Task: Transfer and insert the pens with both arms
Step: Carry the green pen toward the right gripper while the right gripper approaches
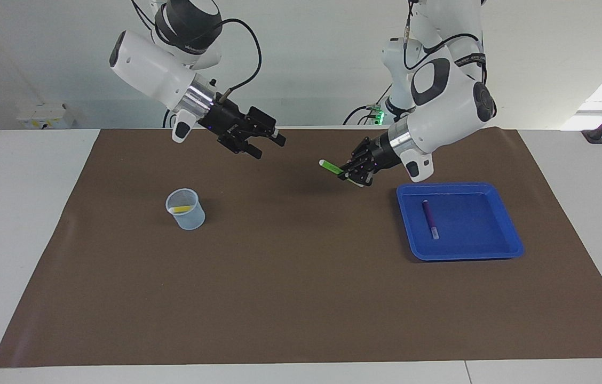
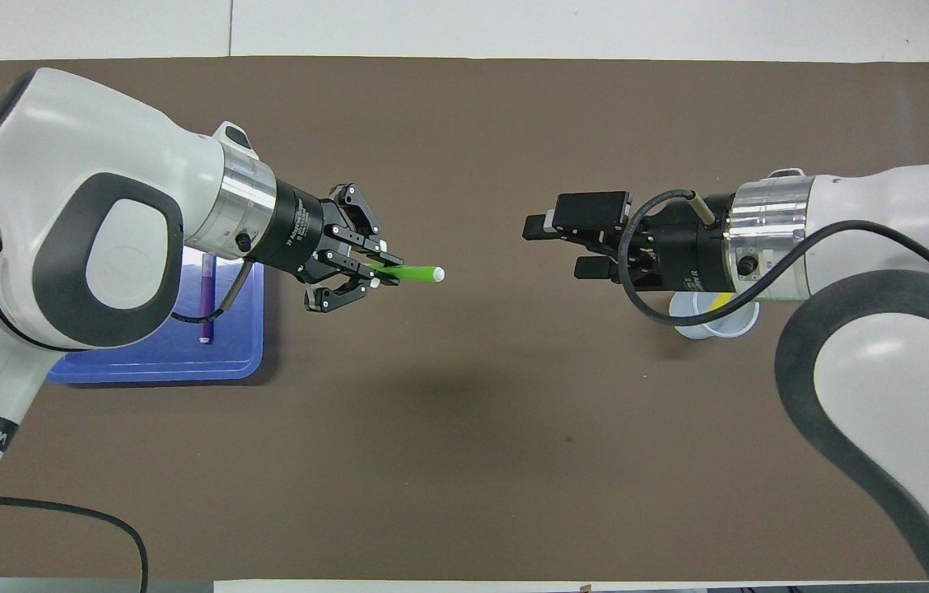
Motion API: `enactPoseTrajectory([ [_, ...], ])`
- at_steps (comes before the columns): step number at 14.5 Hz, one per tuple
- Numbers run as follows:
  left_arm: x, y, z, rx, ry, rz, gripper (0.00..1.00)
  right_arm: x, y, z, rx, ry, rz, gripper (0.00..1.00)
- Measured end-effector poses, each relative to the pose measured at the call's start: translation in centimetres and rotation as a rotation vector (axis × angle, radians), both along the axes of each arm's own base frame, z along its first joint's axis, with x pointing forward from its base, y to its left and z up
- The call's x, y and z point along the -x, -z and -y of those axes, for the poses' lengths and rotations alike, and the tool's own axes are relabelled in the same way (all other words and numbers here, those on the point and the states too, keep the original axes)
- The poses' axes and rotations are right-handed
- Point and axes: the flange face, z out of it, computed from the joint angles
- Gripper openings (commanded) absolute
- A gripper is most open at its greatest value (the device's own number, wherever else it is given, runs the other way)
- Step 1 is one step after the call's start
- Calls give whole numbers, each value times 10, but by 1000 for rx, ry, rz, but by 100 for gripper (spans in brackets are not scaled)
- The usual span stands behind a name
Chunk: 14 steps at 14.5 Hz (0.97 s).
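2 arms are raised over the brown mat [image 1: 301, 298]. The purple pen [image 1: 430, 218] is left in the blue tray [image 1: 493, 234]. The green pen [image 2: 411, 273] is clamped in the left gripper [image 2: 374, 272]; the right gripper [image 2: 543, 247] is spread, unloaded. The yellow pen [image 1: 181, 208] is kept in the cup [image 1: 189, 218].

1. A brown mat [image 1: 301, 298] covers most of the white tabletop [image 1: 18, 224], leaving white margins at both ends.
2. A blue tray [image 1: 498, 250] rests on the mat toward the left arm's end.
3. A clear plastic cup [image 1: 190, 218] stands upright on the mat toward the right arm's end, well apart from the tray.
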Motion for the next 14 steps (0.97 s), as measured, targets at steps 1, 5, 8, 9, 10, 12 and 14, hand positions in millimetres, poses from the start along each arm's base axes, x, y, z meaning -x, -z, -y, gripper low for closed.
enactPoseTrajectory([
  [1, 6, -2, 4, 17, -39, -9, 0, 0, 0, 0, 0, 3, 2, 100],
  [5, 40, -19, 12, 75, -174, -10, 0, 0, 0, 0, -1, 3, 2, 100],
  [8, 59, -23, 30, 90, -246, -16, 0, 3, -3, -16, -5, 26, 2, 96],
  [9, 61, -22, 35, 94, -266, -22, 0, 5, -4, -23, -7, 33, 4, 95],
  [10, 63, -21, 40, 100, -283, -28, 0, 7, -5, -32, -7, 25, 11, 93],
  [12, 65, -21, 43, 112, -306, -45, 0, 13, -6, -49, -3, 11, 32, 91],
  [14, 64, -22, 43, 124, -329, -57, 0, 18, -3, -59, 14, -10, 44, 83],
])
